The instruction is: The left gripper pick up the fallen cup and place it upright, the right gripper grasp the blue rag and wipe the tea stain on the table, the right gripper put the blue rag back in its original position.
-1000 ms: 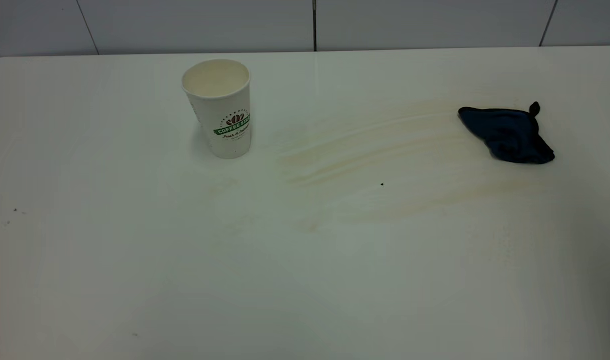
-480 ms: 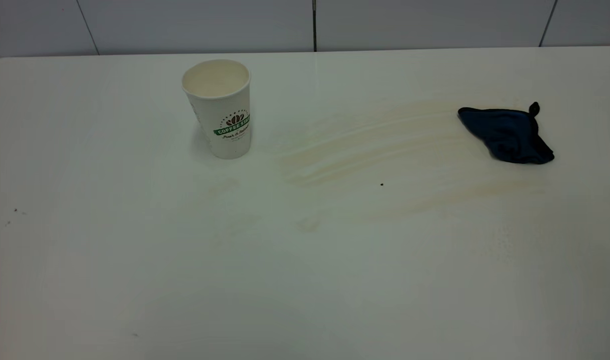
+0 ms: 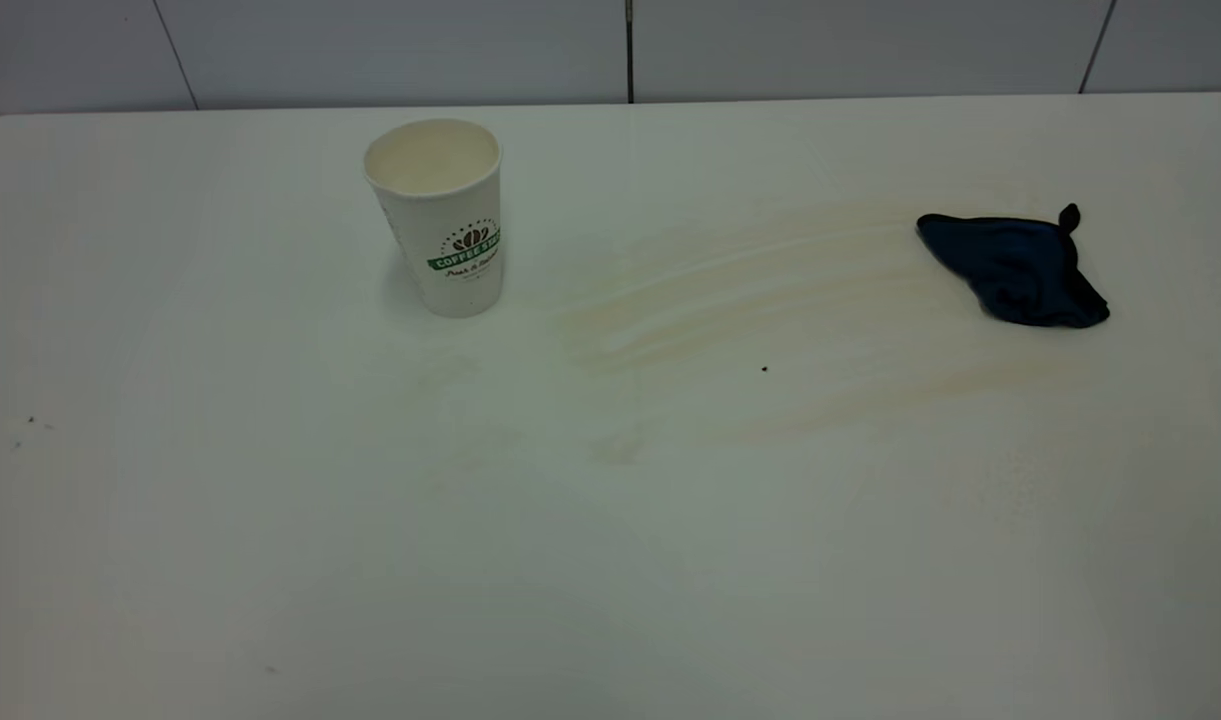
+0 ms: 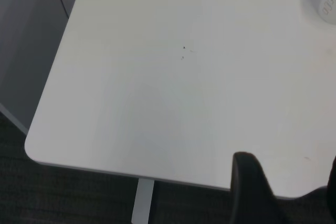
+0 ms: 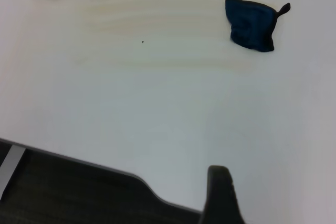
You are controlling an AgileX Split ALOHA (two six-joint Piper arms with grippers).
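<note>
Cup (image 3: 440,215) upright on table (image 3: 270,520) at about 11 o'clock from centre; tea stain (image 3: 730,300) smeared in tan streaks from centre toward 2 o'clock, ending just beside blue rag (image 3: 1015,268) (crumpled, corner loop up). Left gripper (image 4: 286,192) over near table edge, well apart from cup, fingers (image 4: 252,187) spread, holding nothing. Right gripper (image 5: 223,195) over near edge, one finger visible, fingers spread wide.
</note>
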